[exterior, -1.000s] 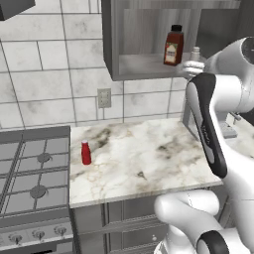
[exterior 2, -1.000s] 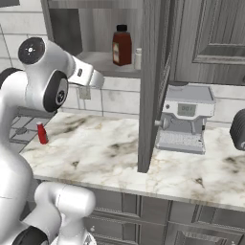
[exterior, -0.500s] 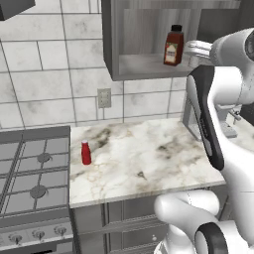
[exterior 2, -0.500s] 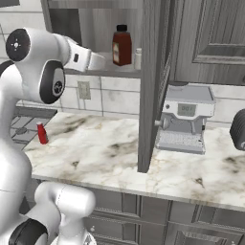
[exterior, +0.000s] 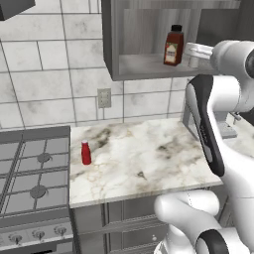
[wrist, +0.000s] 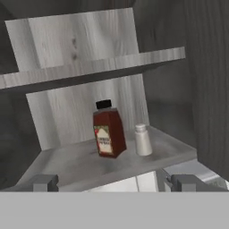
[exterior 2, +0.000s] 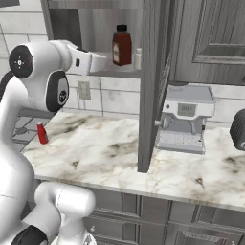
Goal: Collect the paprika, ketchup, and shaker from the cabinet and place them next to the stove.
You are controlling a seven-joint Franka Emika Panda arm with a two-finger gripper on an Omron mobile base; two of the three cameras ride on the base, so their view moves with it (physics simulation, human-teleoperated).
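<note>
A white marble counter [exterior: 149, 154] with dark veins runs under a wall of pale grey tiles [exterior: 49, 84], with a socket plate [exterior: 104, 97] set in the tiles. Against the counter's 9 o'clock edge in the left base view stands the dark grey gas stove [exterior: 30, 183] with black grates and silver knobs. The small slim bright red ketchup bottle [exterior: 86, 153] stands upright on the counter just beside the stove. Above hangs the grey wood-grain open cabinet [exterior: 144, 67]. On its lower shelf the dark reddish-brown squarish paprika bottle [wrist: 108, 130] with black cap and pale label stands upright, and the tiny pale grey cylindrical shaker [wrist: 143, 140] stands just beside it at its 3 o'clock in my hand view, a small gap between them. A silver coffee machine [exterior 2: 184, 119] sits on the counter beyond the cabinet's open door in the right base view.

My hand [wrist: 114, 182] is released, fingers spread wide, holding nothing, hovering in front of the shelf edge short of both bottles. From the left base view my own hand covers the top of the shaker. A dark round thing at the right base view's 3 o'clock edge is cut off and I cannot tell what it is
</note>
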